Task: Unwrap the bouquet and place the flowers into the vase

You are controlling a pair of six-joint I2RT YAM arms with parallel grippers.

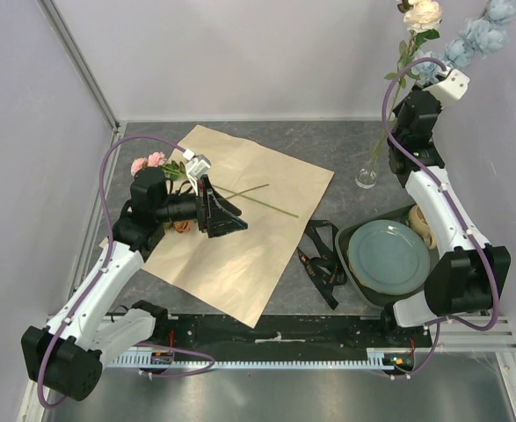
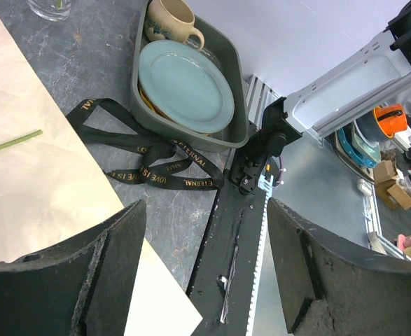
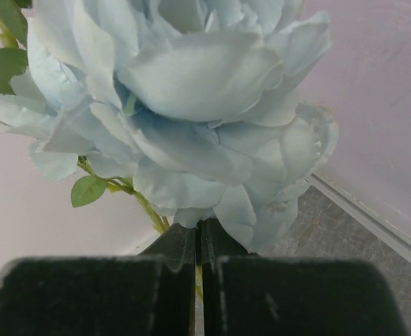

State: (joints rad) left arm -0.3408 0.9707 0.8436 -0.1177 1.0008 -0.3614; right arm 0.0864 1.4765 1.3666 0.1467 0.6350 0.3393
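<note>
The bouquet is undone: its kraft paper (image 1: pixel 240 224) lies spread flat and the black ribbon (image 1: pixel 323 255) sits beside it on the table. Pink roses (image 1: pixel 148 163), a rust-orange bloom (image 1: pixel 181 227) and a loose green stem (image 1: pixel 262 200) rest on the paper. My left gripper (image 1: pixel 231 215) hovers over them, open and empty (image 2: pixel 205 280). At the far right a cream rose (image 1: pixel 423 13) stands with its stem in the clear vase (image 1: pixel 366 178). My right gripper (image 1: pixel 429 77) is raised above the vase, shut on the stem (image 3: pixel 198 241) of a pale blue flower (image 3: pixel 191 91).
A dark green tray (image 1: pixel 359 230) at the right holds a teal plate (image 1: pixel 389 257) and a beige mug (image 2: pixel 170 21). Lavender walls close in the left, back and right sides. A black rail (image 1: pixel 284 330) runs along the near edge.
</note>
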